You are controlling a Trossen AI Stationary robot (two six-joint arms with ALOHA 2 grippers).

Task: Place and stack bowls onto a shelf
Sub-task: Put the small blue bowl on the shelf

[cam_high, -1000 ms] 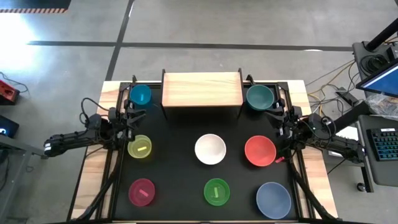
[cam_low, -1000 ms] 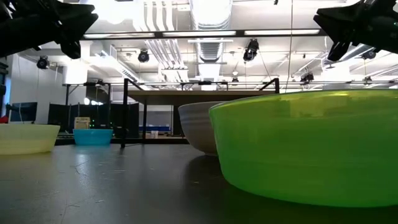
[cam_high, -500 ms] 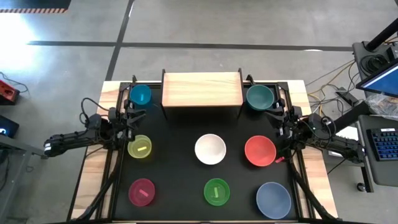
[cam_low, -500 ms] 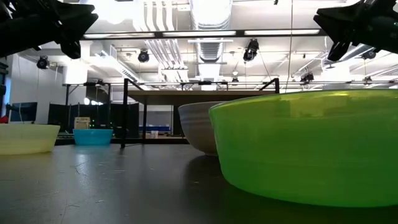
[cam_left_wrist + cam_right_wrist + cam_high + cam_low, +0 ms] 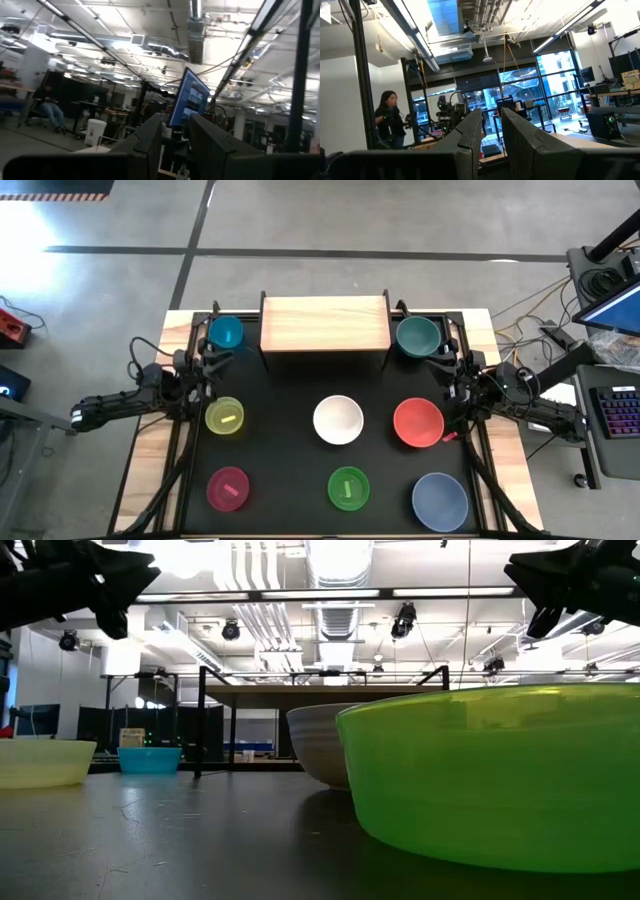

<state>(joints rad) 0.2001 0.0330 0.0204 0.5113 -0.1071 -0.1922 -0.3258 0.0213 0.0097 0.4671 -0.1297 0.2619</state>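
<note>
The light-wood shelf point(image 5: 325, 323) stands on dark legs at the table's far edge and carries nothing. Eight bowls rest upright on their bases on the black tabletop: blue point(image 5: 226, 333) left of the shelf, teal point(image 5: 417, 335) right of it, then yellow point(image 5: 225, 416), white point(image 5: 338, 420), red point(image 5: 418, 423), and nearest pink point(image 5: 228, 488), green point(image 5: 348, 488), periwinkle point(image 5: 439, 500). My left gripper point(image 5: 207, 370) hovers between the blue and yellow bowls, slightly open. My right gripper point(image 5: 448, 377) hovers between the teal and red bowls, also slightly open. Both are raised point(image 5: 85, 585) point(image 5: 570, 580).
The green bowl point(image 5: 490, 775) fills the low view's right half, with the white bowl point(image 5: 318, 745) behind it. Wooden table margins flank the black top point(image 5: 285, 455). A monitor and keyboard point(image 5: 620, 395) stand off the table's right side. One person sits and another stands in the room beyond.
</note>
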